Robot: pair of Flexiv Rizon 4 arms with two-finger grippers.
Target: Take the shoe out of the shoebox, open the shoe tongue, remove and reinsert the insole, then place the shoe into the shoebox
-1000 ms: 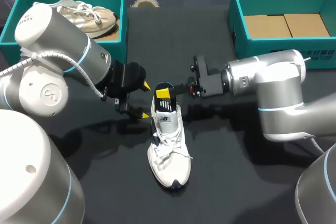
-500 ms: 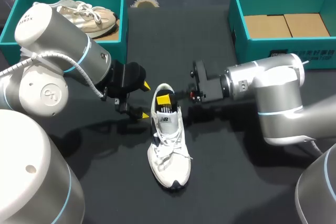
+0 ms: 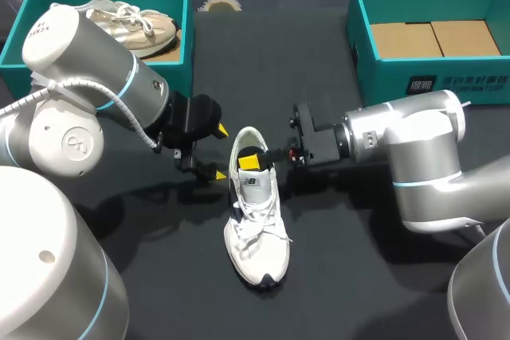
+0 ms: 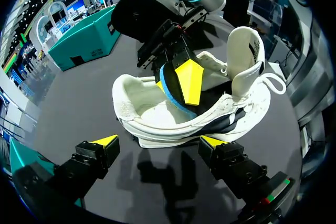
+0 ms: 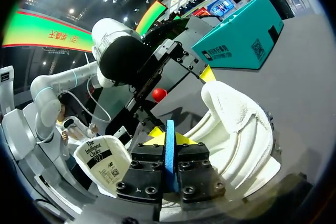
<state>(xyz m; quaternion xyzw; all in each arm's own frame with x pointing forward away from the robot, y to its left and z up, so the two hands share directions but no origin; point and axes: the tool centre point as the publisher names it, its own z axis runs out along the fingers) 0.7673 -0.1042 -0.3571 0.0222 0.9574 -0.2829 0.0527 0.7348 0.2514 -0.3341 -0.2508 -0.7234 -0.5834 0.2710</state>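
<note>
A white sneaker [image 3: 255,220] lies on the black table, toe toward me, its tongue [image 5: 105,163] folded forward. My right gripper [image 3: 253,162] reaches into the shoe's opening from the right, shut on the thin blue insole [image 5: 169,153], which stands on edge between its fingers. From the left wrist view the insole [image 4: 170,98] dips into the heel area beside a yellow fingertip [image 4: 189,81]. My left gripper [image 3: 221,152] is open just left of the heel, its fingers [image 4: 105,141] astride the heel's outer side without touching the sneaker [image 4: 220,114].
A teal shoebox [image 3: 24,5] at the back left holds a beige shoe [image 3: 131,25]. A second teal shoebox [image 3: 414,77] at the back right shows a cardboard floor. The left arm's big joints fill the table's left side.
My right gripper has gone down and slightly toward me, pushing the insole deeper into the shoe's opening. The left arm and the shoe have stayed put.
</note>
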